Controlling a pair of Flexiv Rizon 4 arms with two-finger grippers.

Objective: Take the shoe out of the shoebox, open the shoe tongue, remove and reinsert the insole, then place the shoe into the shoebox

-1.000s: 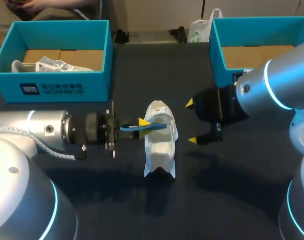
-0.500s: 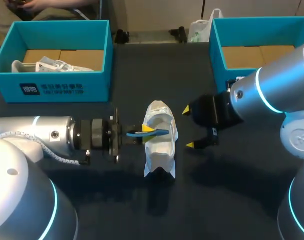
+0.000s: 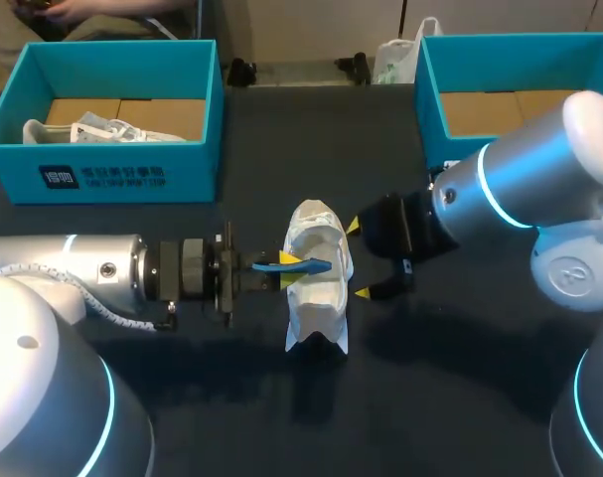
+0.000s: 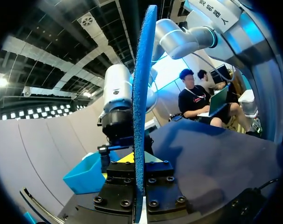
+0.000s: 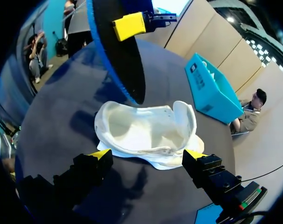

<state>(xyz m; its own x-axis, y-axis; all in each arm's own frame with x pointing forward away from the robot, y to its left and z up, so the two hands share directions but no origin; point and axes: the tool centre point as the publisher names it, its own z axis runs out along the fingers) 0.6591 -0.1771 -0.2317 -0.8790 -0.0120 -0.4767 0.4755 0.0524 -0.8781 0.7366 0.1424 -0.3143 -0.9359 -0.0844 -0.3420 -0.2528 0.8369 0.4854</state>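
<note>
The white shoe (image 3: 316, 283) sits out on the dark table (image 3: 450, 397), dead centre, lying along the 12-to-6 line with its opening up. It is in neither box.

In from 9 o'clock comes the left gripper (image 3: 287, 270). It is clamped on the blue insole (image 3: 313, 265), which sticks out on edge across the top of the shoe. In the left wrist view the insole (image 4: 143, 93) stands edge-on, pinched between the fingers and running straight ahead of them.

At the shoe's 3 o'clock is the right gripper (image 3: 358, 258), fingers spread wide with nothing between them and the yellow tips very close to the shoe's side. Whether they touch it I cannot tell. In the right wrist view the shoe (image 5: 146, 130) lies just ahead of the right gripper (image 5: 147, 156), and the span of the tips roughly matches its length. The insole (image 5: 120, 51) hangs over its far edge.

The left box (image 3: 112, 169) is at 10 o'clock from the shoe, with a second shoe (image 3: 97, 130) inside. The right box (image 3: 435, 99) is at 2 o'clock.
</note>
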